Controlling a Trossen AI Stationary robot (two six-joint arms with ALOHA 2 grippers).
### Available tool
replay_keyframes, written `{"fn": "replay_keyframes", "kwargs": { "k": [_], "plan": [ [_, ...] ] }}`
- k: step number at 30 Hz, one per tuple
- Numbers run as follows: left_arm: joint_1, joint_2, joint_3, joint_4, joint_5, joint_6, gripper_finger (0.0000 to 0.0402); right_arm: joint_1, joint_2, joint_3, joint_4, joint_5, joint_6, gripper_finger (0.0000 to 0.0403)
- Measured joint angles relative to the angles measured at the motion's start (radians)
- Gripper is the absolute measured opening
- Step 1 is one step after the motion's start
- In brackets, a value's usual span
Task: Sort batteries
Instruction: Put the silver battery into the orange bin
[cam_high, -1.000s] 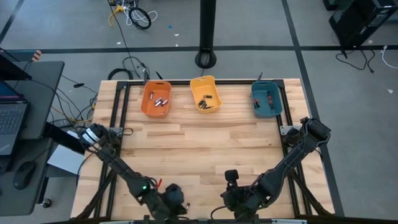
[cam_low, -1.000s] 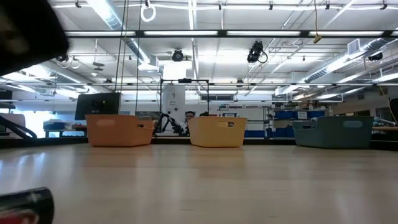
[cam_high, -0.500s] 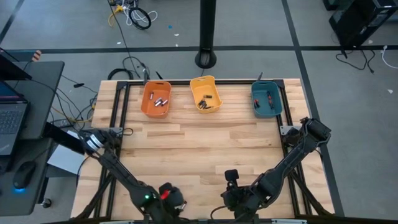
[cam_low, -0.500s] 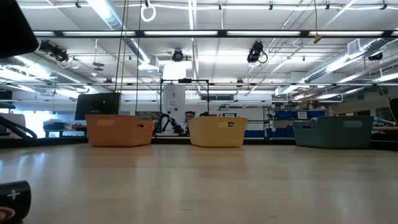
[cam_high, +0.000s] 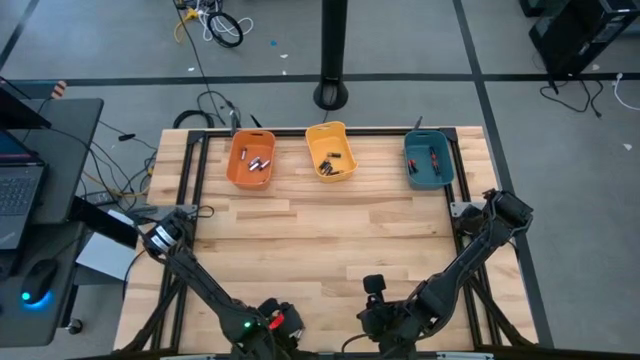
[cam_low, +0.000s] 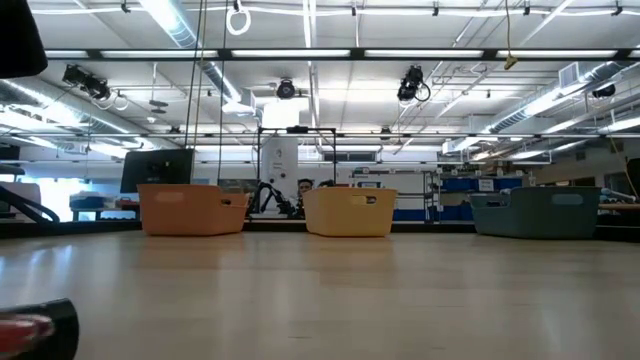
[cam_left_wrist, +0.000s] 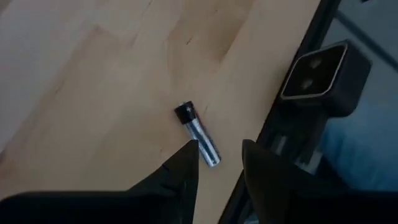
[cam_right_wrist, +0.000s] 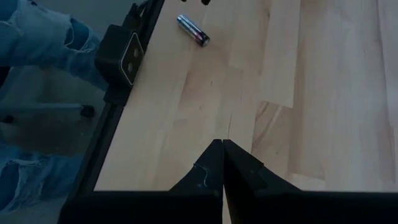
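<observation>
One loose battery (cam_left_wrist: 198, 132), silvery with a dark cap, lies on its side on the wood close to the table's near edge; it also shows far off in the right wrist view (cam_right_wrist: 191, 30). My left gripper (cam_left_wrist: 219, 149) hangs over it, open, a fingertip on either side of its silvery end; I see no touch. In the high view the left gripper (cam_high: 270, 325) partly covers that battery. My right gripper (cam_right_wrist: 222, 146) is shut and empty, waiting near the near edge (cam_high: 385, 315). More batteries lie in the orange bin (cam_high: 250, 160), yellow bin (cam_high: 330, 152) and teal bin (cam_high: 428, 160).
The three bins stand in a row along the far edge. A dark camera block (cam_left_wrist: 317, 78) sits on the near rail beside the battery (cam_right_wrist: 124, 59). A person's legs in jeans (cam_right_wrist: 37, 68) are just beyond the near edge. Bare wood lies between bins and grippers.
My left gripper has come down a little, turned and opened partway. The right arm and the bins have kept still.
</observation>
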Motion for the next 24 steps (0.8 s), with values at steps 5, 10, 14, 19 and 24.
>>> {"fn": "replay_keyframes", "kwargs": {
  "k": [5, 10, 14, 19, 24],
  "plan": [
    [0.021, 0.001, 0.000, 0.037, -0.001, -0.006, 0.0132, 0.002, 0.000, 0.000, 0.000, 0.002, 0.000, 0.0011],
    [0.040, 0.001, 0.000, 0.039, -0.006, -0.006, 0.0132, 0.004, 0.000, 0.000, 0.000, 0.002, 0.000, 0.0012],
    [0.042, 0.001, -0.001, 0.076, -0.016, 0.003, 0.0132, 0.007, 0.000, 0.000, 0.002, 0.002, 0.000, 0.0012],
    [0.035, 0.001, -0.002, 0.134, 0.000, 0.125, 0.0132, 0.001, 0.035, -0.016, 0.129, -0.025, -0.034, 0.0012],
    [-0.006, 0.001, -0.006, 0.217, -0.015, 0.264, 0.0131, -0.022, 0.118, -0.046, 0.379, -0.139, -0.126, 0.0011]
  ]
}}
